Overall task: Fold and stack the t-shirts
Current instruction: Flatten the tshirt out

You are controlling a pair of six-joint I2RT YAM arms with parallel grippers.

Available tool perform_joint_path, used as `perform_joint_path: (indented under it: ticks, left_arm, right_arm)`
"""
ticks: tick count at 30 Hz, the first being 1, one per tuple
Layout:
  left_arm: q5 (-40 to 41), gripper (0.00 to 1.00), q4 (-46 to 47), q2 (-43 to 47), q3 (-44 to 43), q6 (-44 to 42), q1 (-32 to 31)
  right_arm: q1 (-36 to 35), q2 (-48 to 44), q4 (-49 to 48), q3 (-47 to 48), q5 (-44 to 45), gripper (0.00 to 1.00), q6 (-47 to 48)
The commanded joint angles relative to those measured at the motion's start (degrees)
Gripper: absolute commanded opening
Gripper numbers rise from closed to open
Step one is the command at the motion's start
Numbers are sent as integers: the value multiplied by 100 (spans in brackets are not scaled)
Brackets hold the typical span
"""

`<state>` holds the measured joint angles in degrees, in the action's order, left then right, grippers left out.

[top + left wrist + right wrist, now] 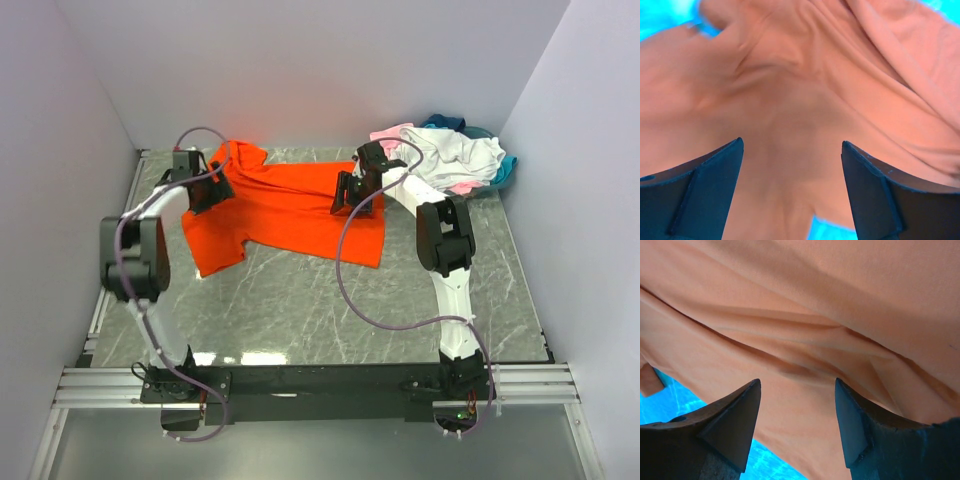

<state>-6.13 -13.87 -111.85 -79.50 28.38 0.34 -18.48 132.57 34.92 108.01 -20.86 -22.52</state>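
**Both open: left claw (207, 188) and right claw (353, 193)**

They hung over one orange t-shirt (290, 215) spread at the far side of the tabletop (300, 310), with open room toward the near edge. A pile (452, 155) of white, pink and teal t-shirts sat far right, count unclear.

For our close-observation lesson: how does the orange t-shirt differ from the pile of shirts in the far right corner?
The orange t-shirt is one colour; the pile mixes white, pink and teal. The orange t-shirt lies spread out, mostly flat; the pile is a crumpled heap. The left gripper and right gripper, both open, are at the orange t-shirt, none at the pile. Both rest unfolded on the table.
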Motion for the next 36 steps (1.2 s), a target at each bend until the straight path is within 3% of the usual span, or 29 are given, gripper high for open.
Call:
perform_joint_path:
  ticks: [1,10,18,28,36]
  left_arm:
    - [865,85,105,1392,679,307,-7]
    - [1702,77,-573,2765,2560,1089,1]
    - [1958,66,-749,3441,3467,2004,1]
    - [1571,56,-240,3328,4144,2321,-7]
    - [1580,48,86,3100,4127,2259,-7]
  right_arm:
    - [46,32,121,282,-23,68,169]
    - [55,-249,-20,159,-225,68,-77]
    - [64,-434,-169,45,-339,68,-279]
    - [46,-610,-389,-288,-454,68,-411]
    - [46,-785,-459,-491,-419,67,-411]
